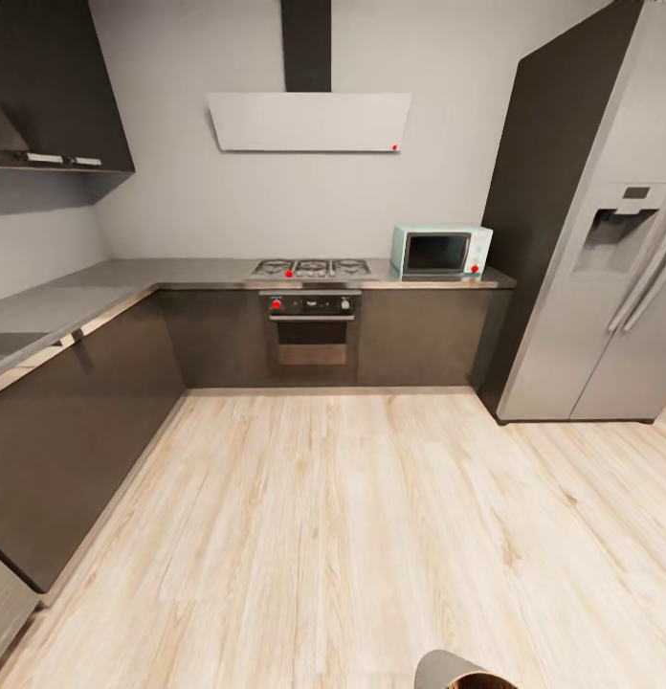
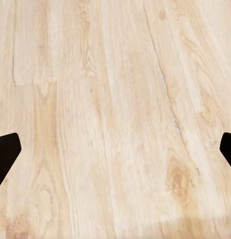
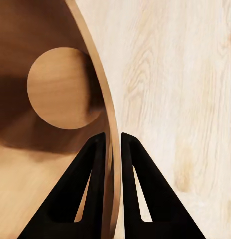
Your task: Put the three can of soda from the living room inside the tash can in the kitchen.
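The tash can (image 3: 103,94) is a round bin with a tan-brown inside and a bare round bottom. My right gripper (image 3: 113,137) is shut on its thin rim, one black finger inside the wall and one outside. In the head view, a part of the bin's dark grey rim (image 1: 457,665) shows at the bottom edge, held tilted above the kitchen's wood floor. My left gripper (image 2: 115,149) is open, its fingertips (image 2: 6,154) far apart over bare floorboards. The three can of soda are out of view.
Dark grey cabinets (image 1: 75,421) run along the left and the back wall. A hob (image 1: 312,267) and built-in oven (image 1: 311,330) sit at the back, with a small microwave (image 1: 441,251) on the counter. A tall steel fridge (image 1: 610,287) stands at the right.
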Controlling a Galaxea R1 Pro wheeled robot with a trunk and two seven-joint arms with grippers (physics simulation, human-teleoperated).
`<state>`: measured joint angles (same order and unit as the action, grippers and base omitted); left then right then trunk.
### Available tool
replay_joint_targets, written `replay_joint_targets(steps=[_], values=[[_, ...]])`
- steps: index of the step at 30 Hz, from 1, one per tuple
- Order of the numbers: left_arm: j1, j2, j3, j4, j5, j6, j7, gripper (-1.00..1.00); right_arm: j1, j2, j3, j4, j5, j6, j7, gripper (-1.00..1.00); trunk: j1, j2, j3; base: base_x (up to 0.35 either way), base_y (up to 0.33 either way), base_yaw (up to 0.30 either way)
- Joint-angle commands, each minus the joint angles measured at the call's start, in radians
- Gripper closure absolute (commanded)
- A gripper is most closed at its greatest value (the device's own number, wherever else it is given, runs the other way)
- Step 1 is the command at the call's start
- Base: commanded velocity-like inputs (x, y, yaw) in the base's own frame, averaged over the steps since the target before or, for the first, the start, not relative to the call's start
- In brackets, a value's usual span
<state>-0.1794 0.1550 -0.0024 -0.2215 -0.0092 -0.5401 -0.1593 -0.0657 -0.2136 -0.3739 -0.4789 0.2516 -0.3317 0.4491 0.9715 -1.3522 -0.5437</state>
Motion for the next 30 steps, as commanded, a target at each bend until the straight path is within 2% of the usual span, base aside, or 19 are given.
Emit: replay_joint_targets(steps=[1, 5, 6, 7, 8, 9, 11, 13, 14, 15, 16, 17, 19, 23, 25, 27, 30], values=[[0.000, -0.001, 0.000, -0.004, 0.000, 0.001, 0.000, -1.00, 0.000, 0.000, -0.001, -0.004, -0.005, -0.001, 0.008, 1.00, -0.004, 0.007, 0.003, 0.000, 0.000, 0.000], [-0.001, -0.006, 0.002, -0.079, -0.001, 0.031, 0.001, -1.00, 0.000, 0.003, 0.000, -0.082, -0.006, -0.006, 0.018, 1.00, -0.019, 0.035, 0.016, 0.000, 0.000, 0.000], [-0.001, -0.007, 0.003, -0.172, 0.000, 0.075, 0.001, -1.00, 0.000, 0.007, 0.004, -0.148, -0.006, -0.007, 0.026, 1.00, -0.023, 0.042, 0.019, 0.000, 0.000, 0.000], [-0.001, -0.007, 0.003, -0.214, 0.001, 0.095, 0.001, -1.00, 0.000, 0.008, 0.005, -0.172, -0.006, -0.006, 0.031, 1.00, -0.027, 0.049, 0.022, 0.000, 0.000, 0.000], [-0.001, -0.007, 0.003, -0.316, 0.002, 0.143, 0.001, -1.00, 0.000, 0.011, 0.008, -0.221, -0.006, -0.006, 0.045, 1.00, -0.031, 0.056, 0.025, 0.000, 0.000, 0.000], [-0.001, -0.007, 0.002, -0.370, 0.002, 0.172, 0.001, -1.00, 0.000, 0.013, 0.010, -0.244, -0.006, -0.005, 0.053, 1.00, -0.035, 0.063, 0.028, 0.000, 0.000, 0.000], [0.001, -0.008, -0.001, -0.582, 0.000, 0.310, 0.001, -1.00, 0.000, 0.027, 0.013, -0.335, -0.006, 0.002, 0.088, 1.00, -0.042, 0.077, 0.035, 0.000, 0.000, 0.000], [0.005, -0.009, -0.003, -0.709, -0.002, 0.401, 0.002, -1.00, 0.000, 0.045, 0.014, -0.406, -0.006, 0.008, 0.103, 1.00, -0.050, 0.091, 0.041, 0.000, 0.000, 0.000], [0.008, -0.009, -0.004, -0.741, -0.002, 0.423, 0.002, -1.00, 0.000, 0.051, 0.013, -0.431, -0.006, 0.009, 0.106, 1.00, -0.054, 0.098, 0.044, 0.000, 0.000, 0.000], [0.020, -0.009, -0.005, -0.808, -0.002, 0.466, 0.002, -1.00, 0.000, 0.068, 0.012, -0.511, -0.006, 0.023, 0.113, 1.00, -0.058, 0.105, 0.047, 0.000, 0.000, 0.000], [0.022, -0.009, -0.006, -0.821, -0.003, 0.475, 0.003, -1.00, 0.000, 0.073, 0.013, -0.540, -0.006, 0.035, 0.115, 1.00, -0.061, 0.112, 0.050, 0.000, 0.000, 0.000], [0.030, -0.009, -0.005, -0.850, -0.004, 0.489, 0.004, -1.00, 0.008, 0.102, 0.011, -0.681, -0.006, 0.114, 0.150, 1.00, -0.061, 0.112, 0.050, 0.000, 0.000, 0.000], [0.032, -0.009, -0.003, -0.820, -0.002, 0.480, 0.004, -1.00, 0.015, 0.110, 0.006, -0.692, -0.006, 0.132, 0.164, 1.00, -0.061, 0.112, 0.050, 0.000, 0.000, 0.000], [0.033, -0.009, -0.002, -0.669, -0.005, 0.405, 0.008, -1.00, 0.021, 0.108, -0.010, -0.614, -0.015, 0.144, 0.165, 1.00, -0.061, 0.112, 0.050, 0.000, 0.000, 0.000], [0.034, -0.009, -0.003, -0.646, -0.006, 0.392, 0.010, -1.00, 0.022, 0.112, -0.053, -0.594, -0.019, 0.146, 0.165, 1.00, -0.061, 0.112, 0.050, 0.000, 0.000, 0.000], [0.034, -0.009, -0.002, -0.638, -0.007, 0.389, 0.011, -1.00, 0.022, 0.115, -0.079, -0.586, -0.020, 0.147, 0.165, 1.00, -0.061, 0.112, 0.051, 0.000, 0.000, 0.000], [0.034, -0.009, 0.000, -0.631, -0.009, 0.386, 0.012, -1.00, 0.022, 0.118, -0.099, -0.580, -0.022, 0.152, 0.164, 1.00, -0.061, 0.112, 0.052, 0.000, 0.000, -0.028]])
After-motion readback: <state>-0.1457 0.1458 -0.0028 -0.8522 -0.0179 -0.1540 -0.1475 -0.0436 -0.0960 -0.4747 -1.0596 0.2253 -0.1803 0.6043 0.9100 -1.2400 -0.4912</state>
